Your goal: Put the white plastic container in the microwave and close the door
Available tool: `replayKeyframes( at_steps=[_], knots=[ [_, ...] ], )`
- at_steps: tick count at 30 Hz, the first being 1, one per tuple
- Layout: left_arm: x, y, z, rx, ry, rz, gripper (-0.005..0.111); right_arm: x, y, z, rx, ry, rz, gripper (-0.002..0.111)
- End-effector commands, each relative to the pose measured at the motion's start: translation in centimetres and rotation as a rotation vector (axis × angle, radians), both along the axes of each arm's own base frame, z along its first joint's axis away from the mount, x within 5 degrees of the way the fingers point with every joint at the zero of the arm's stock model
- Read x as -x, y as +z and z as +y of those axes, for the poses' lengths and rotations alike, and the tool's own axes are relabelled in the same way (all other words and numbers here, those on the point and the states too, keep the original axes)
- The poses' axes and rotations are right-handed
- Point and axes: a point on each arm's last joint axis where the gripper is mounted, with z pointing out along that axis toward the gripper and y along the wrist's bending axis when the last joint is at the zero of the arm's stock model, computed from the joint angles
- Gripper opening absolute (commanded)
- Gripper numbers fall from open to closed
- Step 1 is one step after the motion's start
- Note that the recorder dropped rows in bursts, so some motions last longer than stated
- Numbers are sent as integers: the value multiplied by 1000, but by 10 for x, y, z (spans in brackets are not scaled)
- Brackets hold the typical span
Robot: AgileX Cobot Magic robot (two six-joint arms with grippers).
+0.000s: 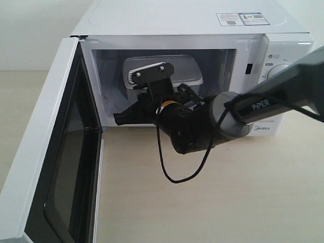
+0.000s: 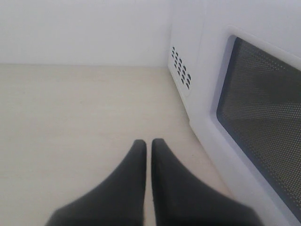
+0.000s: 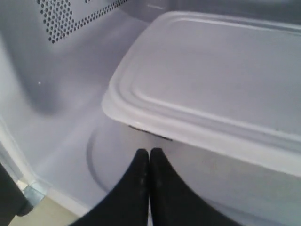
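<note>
The white microwave (image 1: 177,20) stands at the back with its door (image 1: 45,152) swung wide open to the left. The white plastic container (image 1: 187,68) lies lidded inside the cavity on the glass turntable (image 3: 101,150). My right gripper (image 1: 120,119) reaches into the cavity's front left. In the right wrist view it (image 3: 149,151) is shut and holds nothing, its tips just below the lip of the container (image 3: 211,84). My left gripper (image 2: 148,141) is shut and empty over the table, beside the outer face of the door (image 2: 263,113). It does not show in the exterior view.
The right arm (image 1: 263,101) crosses in front of the control panel, with a dial (image 1: 277,71) partly showing. A black cable (image 1: 177,174) loops down from the wrist. The light wooden table (image 1: 212,202) spreads in front. Side vents (image 2: 181,66) show in the left wrist view.
</note>
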Motion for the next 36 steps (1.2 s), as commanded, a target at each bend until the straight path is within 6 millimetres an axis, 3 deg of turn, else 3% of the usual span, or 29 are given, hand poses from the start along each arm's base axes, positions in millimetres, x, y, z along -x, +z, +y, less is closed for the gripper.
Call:
replayKeyframes(
  at_steps=[1, 6, 10, 14, 21, 27, 32, 36],
  knots=[
    [0, -1, 0, -6, -1, 1, 4, -3, 6, 1, -8, 5, 7, 0],
    [0, -1, 0, -6, -1, 1, 4, 5, 19, 1, 28, 47, 69, 0],
    [0, -1, 0, -6, -1, 1, 4, 22, 34, -16, 15, 31, 36, 0],
    [0, -1, 0, -6, -1, 1, 4, 49, 39, -43, 27, 13, 24, 0],
    [0, -1, 0, -6, -1, 1, 4, 108, 26, -101, -49, -70, 57, 0],
    [0, -1, 0, -6, -1, 1, 4, 153, 27, -145, -71, -99, 28, 0],
    [0, -1, 0, -6, -1, 1, 4, 177, 38, -174, -127, -165, -31, 0],
    [0, -1, 0, -6, -1, 1, 4, 186, 50, -205, -145, -357, -129, 0]
  ],
)
